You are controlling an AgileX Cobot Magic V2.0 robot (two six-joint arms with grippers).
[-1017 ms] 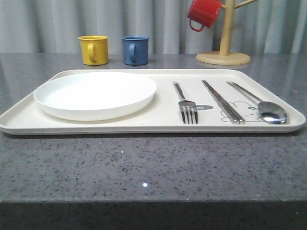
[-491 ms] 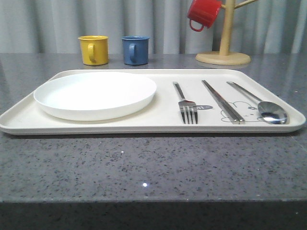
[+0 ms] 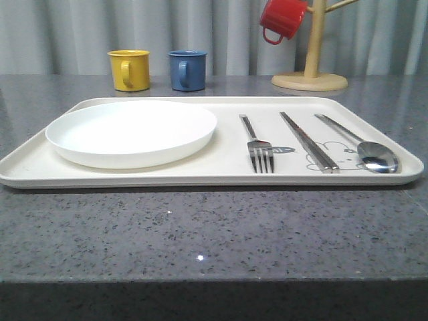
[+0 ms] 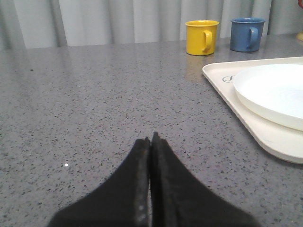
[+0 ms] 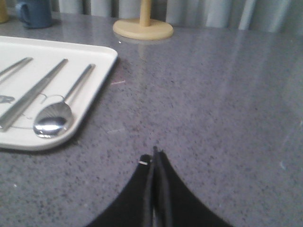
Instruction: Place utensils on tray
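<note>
The cream tray [image 3: 221, 175] lies across the grey table. On its right half rest the silver utensils side by side: a fork [image 3: 259, 146], flat chopsticks [image 3: 307, 142] and a round-bowled spoon [image 3: 364, 147]. The right wrist view has the spoon [image 5: 57, 116] and chopsticks [image 5: 31, 97] on the tray [image 5: 102, 78], with my right gripper [image 5: 154, 153] shut and empty over bare table beside the tray's edge. My left gripper [image 4: 151, 138] is shut and empty over bare table beside the tray [image 4: 246, 120].
A round white plate [image 3: 132, 132] sits on the tray's left half. Behind the tray stand a yellow mug [image 3: 129, 69] and a blue mug [image 3: 187, 69]. A red mug [image 3: 283, 19] hangs on a wooden mug tree [image 3: 309, 80] at the back right.
The whole front view has shifted very slightly to the left; the objects keep their places on the tray.
</note>
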